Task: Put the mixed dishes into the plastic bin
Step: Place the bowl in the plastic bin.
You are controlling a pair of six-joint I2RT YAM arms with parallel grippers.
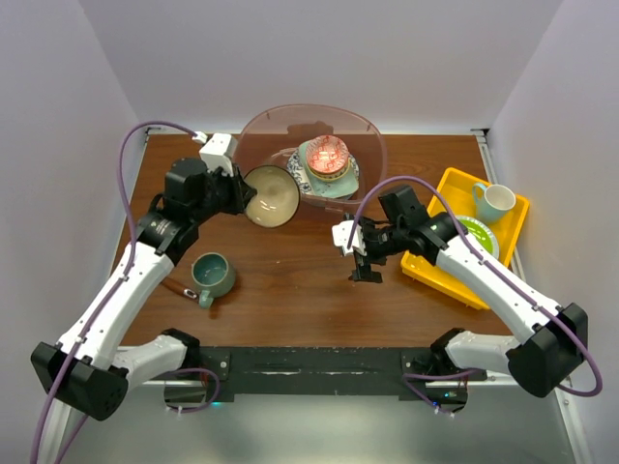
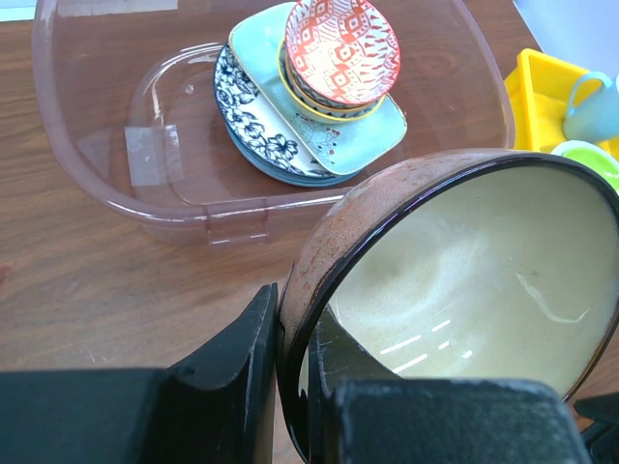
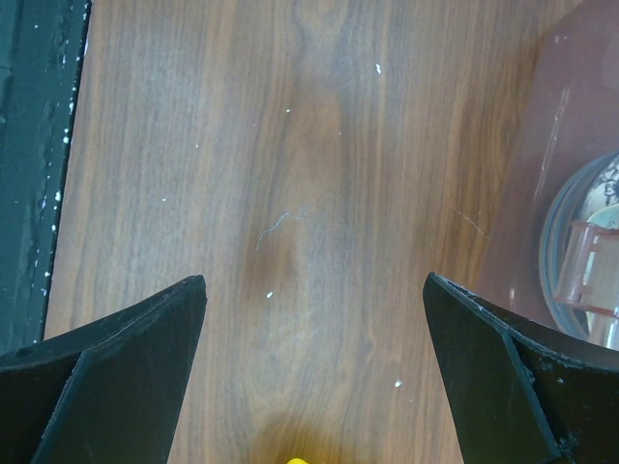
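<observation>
My left gripper (image 2: 295, 333) is shut on the rim of a tan bowl (image 2: 464, 280) with a cream inside, tilted on edge. In the top view the tan bowl (image 1: 272, 195) hangs at the near left rim of the plastic bin (image 1: 253, 135). Inside the bin (image 2: 87, 116) lies a stack: a blue-patterned plate (image 2: 253, 135), a mint square dish (image 2: 372, 130), and a red patterned bowl (image 2: 340, 50) on top. A teal mug (image 1: 212, 275) stands on the table by the left arm. My right gripper (image 1: 366, 267) is open over bare wood (image 3: 309, 222).
A yellow tray (image 1: 447, 273) at the right holds a lime-green plate (image 1: 478, 235) and a pale mug (image 1: 493, 201). The bin's edge (image 3: 580, 251) shows at the right of the right wrist view. White walls close in the table.
</observation>
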